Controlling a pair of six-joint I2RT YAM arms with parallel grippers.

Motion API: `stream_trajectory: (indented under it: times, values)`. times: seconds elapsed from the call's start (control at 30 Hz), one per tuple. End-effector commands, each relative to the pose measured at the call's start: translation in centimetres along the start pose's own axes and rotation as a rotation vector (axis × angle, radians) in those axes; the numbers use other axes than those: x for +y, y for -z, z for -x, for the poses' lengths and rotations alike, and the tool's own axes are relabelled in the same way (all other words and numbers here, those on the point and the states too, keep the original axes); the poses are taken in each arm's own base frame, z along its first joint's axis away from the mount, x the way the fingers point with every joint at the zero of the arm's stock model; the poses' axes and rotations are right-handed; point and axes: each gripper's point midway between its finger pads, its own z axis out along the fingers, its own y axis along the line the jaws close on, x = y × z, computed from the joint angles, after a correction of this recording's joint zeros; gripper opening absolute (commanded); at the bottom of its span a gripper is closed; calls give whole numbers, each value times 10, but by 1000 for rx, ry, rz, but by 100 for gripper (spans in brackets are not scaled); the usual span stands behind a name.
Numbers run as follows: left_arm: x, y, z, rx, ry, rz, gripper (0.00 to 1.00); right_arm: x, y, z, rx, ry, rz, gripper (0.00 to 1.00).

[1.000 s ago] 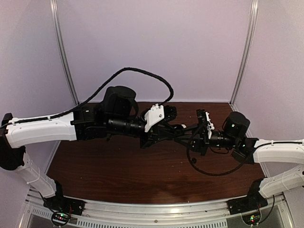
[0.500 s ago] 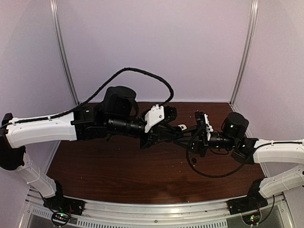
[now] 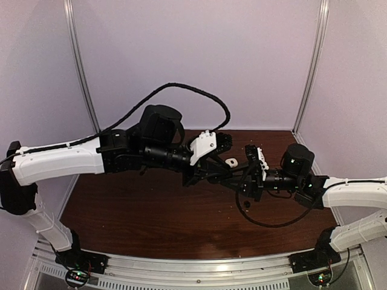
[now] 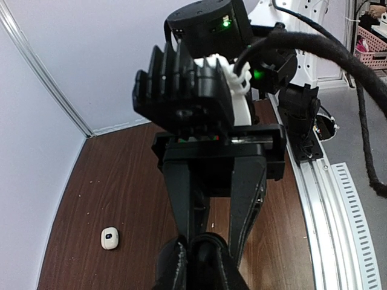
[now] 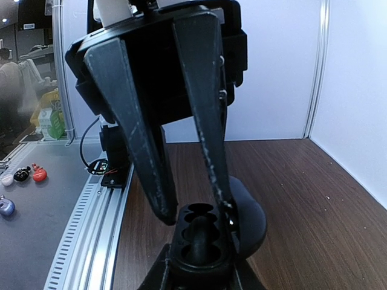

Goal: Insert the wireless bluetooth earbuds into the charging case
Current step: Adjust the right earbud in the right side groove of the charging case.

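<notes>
A black charging case (image 5: 199,238) stands open, its rounded lid (image 5: 251,223) swung to the right and its dark sockets facing up. No earbud shows in them. My right gripper (image 5: 199,273) is shut on the case's base from below. My left gripper (image 5: 196,211) comes from above. One of its fingers (image 5: 151,181) is against the base's left side, and the other is in the gap by the lid. In the left wrist view the case (image 4: 208,257) sits low, at the tips of my right gripper's jaws. In the top view both grippers meet above mid-table, left (image 3: 231,176) and right (image 3: 240,181).
A small white rounded thing (image 4: 109,237) with a dark spot lies on the brown table (image 3: 151,211), also seen from above (image 3: 231,162). A cable loop (image 3: 260,219) hangs under my right arm. Small white, black and red items (image 5: 22,174) lie beyond the front rail (image 5: 91,229).
Both arms have moved: the left gripper to the right and back, the right gripper to the left. They stay joined at the case. The white thing on the table has come more fully into sight.
</notes>
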Motion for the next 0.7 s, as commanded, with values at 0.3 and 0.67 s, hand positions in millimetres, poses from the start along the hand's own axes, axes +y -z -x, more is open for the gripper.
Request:
stream_trajectory:
  times: [0.3,0.67]
  values:
    - [5,-10,-20,95,-11,-3,7,1,2,25,-52,37,-12,0]
    - [-12,-19,-35,73,-14,-70,0,8,6,46,-137,36,22,0]
